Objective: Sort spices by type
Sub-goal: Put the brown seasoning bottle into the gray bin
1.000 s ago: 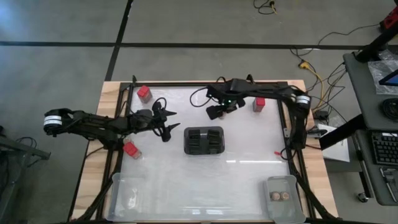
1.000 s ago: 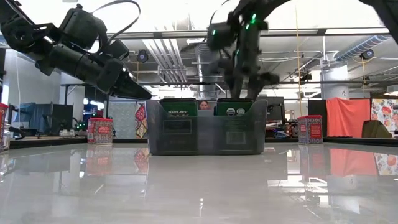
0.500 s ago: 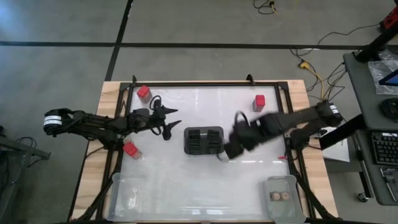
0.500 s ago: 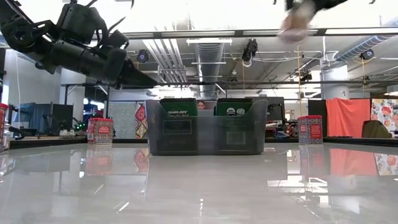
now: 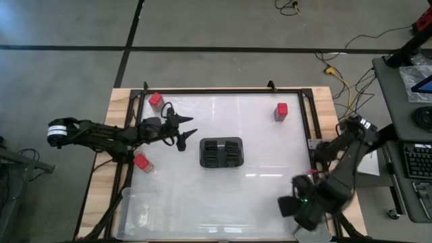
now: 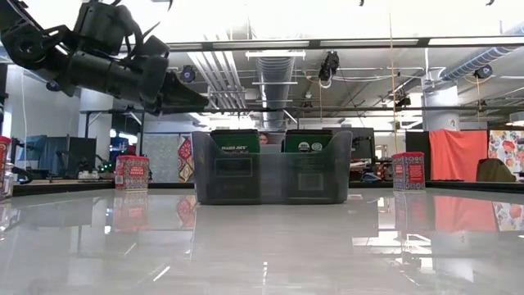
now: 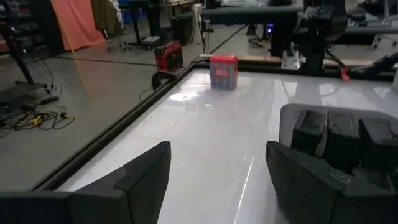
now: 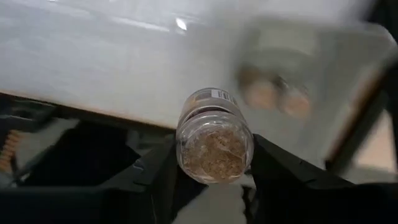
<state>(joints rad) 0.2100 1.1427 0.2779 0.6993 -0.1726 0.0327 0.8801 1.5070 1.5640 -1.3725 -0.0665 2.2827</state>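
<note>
At the lower right of the high view, the right gripper hangs over the right bin, its fingers clamped on a jar; 2 more jars lie in that bin. Left of centre, the left gripper hovers with jaws spread wide and empty, just left of the holder. 3 red boxes stand on the table: upper left, upper right and mid-left.

A round glass jar of brown spice is clamped between dark fingers. Two jars lie in a bin. Three red boxes stand apart on the table.
</note>
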